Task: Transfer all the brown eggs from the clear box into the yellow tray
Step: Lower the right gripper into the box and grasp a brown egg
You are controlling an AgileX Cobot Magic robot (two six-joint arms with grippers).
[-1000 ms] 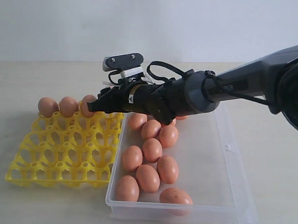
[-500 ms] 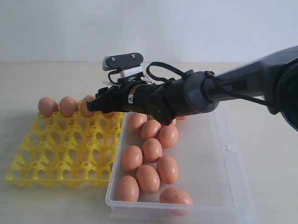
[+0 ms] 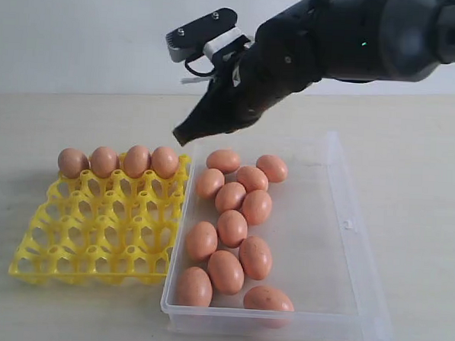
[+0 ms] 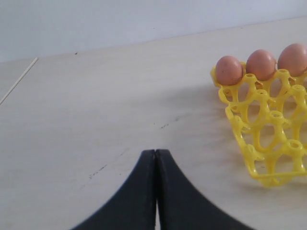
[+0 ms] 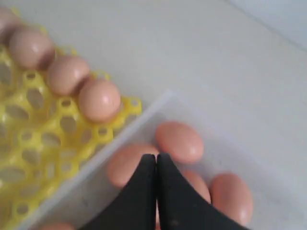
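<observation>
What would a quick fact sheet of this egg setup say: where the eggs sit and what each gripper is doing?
Tray eggs: four brown eggs in one edge row of the yellow tray
Box eggs: twelve, lying loose in the clear box
Right gripper: shut, empty, raised near where tray and box meet
Left gripper: shut, empty, above the table beside the tray
Task progress: twelve eggs left to move

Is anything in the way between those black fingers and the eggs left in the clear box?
Nothing visible. The right gripper hovers, fingers shut and empty, above the far end of the open-topped clear box, and the brown eggs lie uncovered below it.
</observation>
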